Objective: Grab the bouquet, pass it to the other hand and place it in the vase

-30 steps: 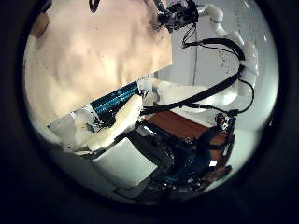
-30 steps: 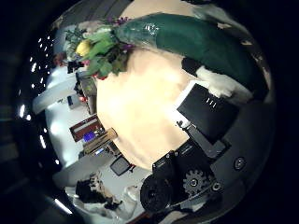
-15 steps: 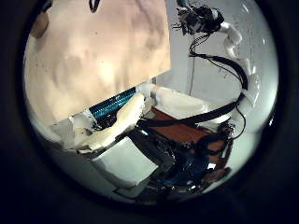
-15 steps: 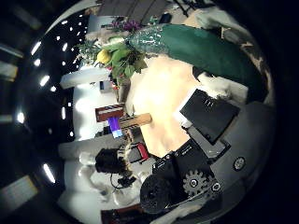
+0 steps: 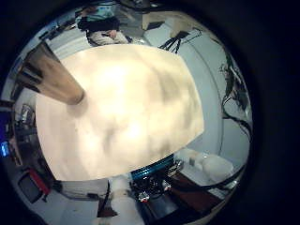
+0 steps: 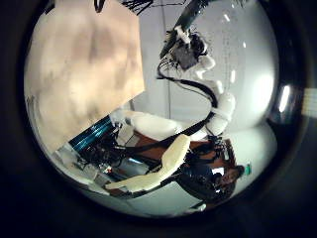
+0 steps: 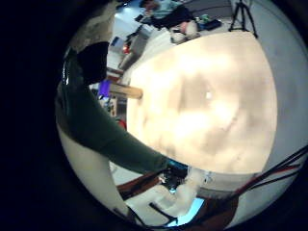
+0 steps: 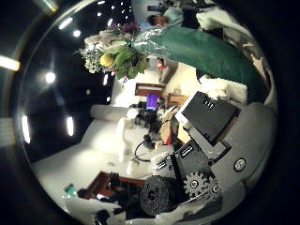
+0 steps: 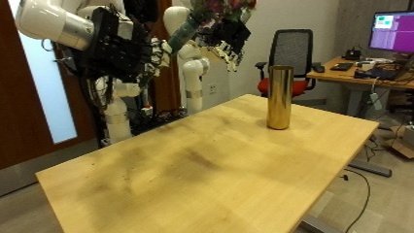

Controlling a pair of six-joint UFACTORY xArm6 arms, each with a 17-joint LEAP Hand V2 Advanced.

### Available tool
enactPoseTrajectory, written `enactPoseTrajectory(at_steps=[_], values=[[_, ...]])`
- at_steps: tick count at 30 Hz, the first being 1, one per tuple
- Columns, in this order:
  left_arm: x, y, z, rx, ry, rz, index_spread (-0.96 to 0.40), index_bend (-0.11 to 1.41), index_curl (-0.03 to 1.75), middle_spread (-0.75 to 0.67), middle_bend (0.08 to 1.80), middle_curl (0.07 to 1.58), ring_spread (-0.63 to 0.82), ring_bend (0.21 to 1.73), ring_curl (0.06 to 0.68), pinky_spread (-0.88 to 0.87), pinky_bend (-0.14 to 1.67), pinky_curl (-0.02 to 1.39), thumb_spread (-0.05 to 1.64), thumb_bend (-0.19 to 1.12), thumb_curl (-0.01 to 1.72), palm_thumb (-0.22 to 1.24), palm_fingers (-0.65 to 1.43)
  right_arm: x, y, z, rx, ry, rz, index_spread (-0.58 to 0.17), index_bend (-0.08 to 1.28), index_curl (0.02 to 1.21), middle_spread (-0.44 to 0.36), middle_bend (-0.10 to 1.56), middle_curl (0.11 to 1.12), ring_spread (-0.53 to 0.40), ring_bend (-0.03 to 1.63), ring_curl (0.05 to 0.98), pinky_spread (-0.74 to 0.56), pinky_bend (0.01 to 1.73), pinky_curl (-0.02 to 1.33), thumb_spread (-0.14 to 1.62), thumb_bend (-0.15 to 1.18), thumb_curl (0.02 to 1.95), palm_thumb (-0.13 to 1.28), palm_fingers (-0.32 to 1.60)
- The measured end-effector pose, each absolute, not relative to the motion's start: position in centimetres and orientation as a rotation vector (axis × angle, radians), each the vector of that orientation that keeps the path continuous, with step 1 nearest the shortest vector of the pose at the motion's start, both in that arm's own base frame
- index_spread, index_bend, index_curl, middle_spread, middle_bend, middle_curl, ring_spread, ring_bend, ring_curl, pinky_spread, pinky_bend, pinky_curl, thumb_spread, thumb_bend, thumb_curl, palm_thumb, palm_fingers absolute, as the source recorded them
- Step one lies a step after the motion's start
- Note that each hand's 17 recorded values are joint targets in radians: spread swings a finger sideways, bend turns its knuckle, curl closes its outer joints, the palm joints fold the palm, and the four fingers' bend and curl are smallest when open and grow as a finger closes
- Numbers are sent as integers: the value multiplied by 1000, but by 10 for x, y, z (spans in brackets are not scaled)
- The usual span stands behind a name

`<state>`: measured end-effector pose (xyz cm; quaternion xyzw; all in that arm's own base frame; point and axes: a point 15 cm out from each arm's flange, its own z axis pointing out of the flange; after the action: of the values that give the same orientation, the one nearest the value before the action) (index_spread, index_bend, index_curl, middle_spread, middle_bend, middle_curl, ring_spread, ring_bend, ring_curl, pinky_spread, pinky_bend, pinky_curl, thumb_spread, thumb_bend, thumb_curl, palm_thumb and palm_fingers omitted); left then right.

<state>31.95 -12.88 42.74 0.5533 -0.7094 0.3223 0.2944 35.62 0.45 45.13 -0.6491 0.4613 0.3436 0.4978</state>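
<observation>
Behind the table (image 9: 194, 165) you have the bouquet (image 8: 117, 52) clamped in the right hand (image 9: 223, 34), raised clear of the vase (image 9: 278, 97) near the far edge; left hand (image 9: 123, 49) hangs open, ready to receive.

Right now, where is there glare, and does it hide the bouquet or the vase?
Right thumb side palm view: ceiling lamps make bright spots beside the bouquet, which stays well lit. Left little finger side palm view: the table reflects strongly, yet the vase is plain. Outside view: only a pale streak on the vase.
</observation>
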Motion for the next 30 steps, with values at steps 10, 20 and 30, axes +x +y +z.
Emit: enactPoseTrajectory(at_steps=[10, 20, 30], values=[[337, -146, 448, 1372, -1755, 1051, 229, 167, 362, 340, 245, 350, 488, 495, 211, 472, 186, 236, 775, -36, 318, 104, 199, 338, 70, 429, -1649, 903, 996, -211, 1149, 848, -129, 1284, 814, -184, 1425, 645, -228, 1075, 1050, 130, -18, 930, 1203, 1111], [342, -169, 461, 1241, -1658, 1055, 241, 162, 328, 307, 282, 354, 475, 546, 211, 463, 192, 259, 771, -33, 334, 176, 216, 318, 122, 413, -1715, 791, 1128, -211, 1150, 844, -127, 1280, 816, -185, 1421, 648, -242, 1041, 1105, 128, -18, 938, 1202, 1114], [336, -180, 477, 1115, -1542, 1020, 237, 162, 299, 152, 460, 392, 434, 554, 188, 394, 188, 271, 779, -32, 335, 228, 370, 319, 143, 395, -1801, 790, 1123, -210, 1155, 843, -126, 1283, 818, -189, 1414, 654, -252, 1007, 1149, 138, -17, 943, 1208, 1110]])
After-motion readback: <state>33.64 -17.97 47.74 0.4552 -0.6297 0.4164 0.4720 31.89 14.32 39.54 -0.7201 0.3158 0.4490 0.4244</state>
